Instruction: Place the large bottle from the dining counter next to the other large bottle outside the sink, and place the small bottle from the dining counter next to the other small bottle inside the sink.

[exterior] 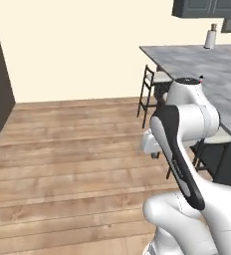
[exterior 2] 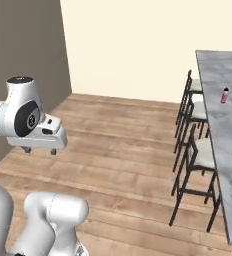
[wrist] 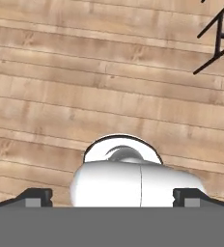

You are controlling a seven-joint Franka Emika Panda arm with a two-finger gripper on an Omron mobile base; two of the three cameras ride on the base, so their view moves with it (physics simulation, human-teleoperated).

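Note:
A small pink bottle (exterior 2: pixel 224 95) with a dark cap stands on the grey marble dining counter (exterior 2: pixel 223 145); in the left base view its top (exterior: pixel 201 78) peeks from behind my arm. At the counter's far end stands a larger white bottle (exterior: pixel 210 37) with a tan cap. My gripper (exterior 2: pixel 40 150) hangs over the wooden floor, well left of the counter and pointing down. Its jaws are open with nothing between them, and in the hand view the gripper (wrist: pixel 112 197) faces bare floorboards.
Black-framed stools (exterior 2: pixel 193 150) with pale seats line the counter's near side, between me and the bottles. A dark wall panel (exterior 2: pixel 23 50) rises at the left, and dark upper cabinets (exterior: pixel 207 7) hang at the back. Open wooden floor (exterior: pixel 67 164) lies ahead.

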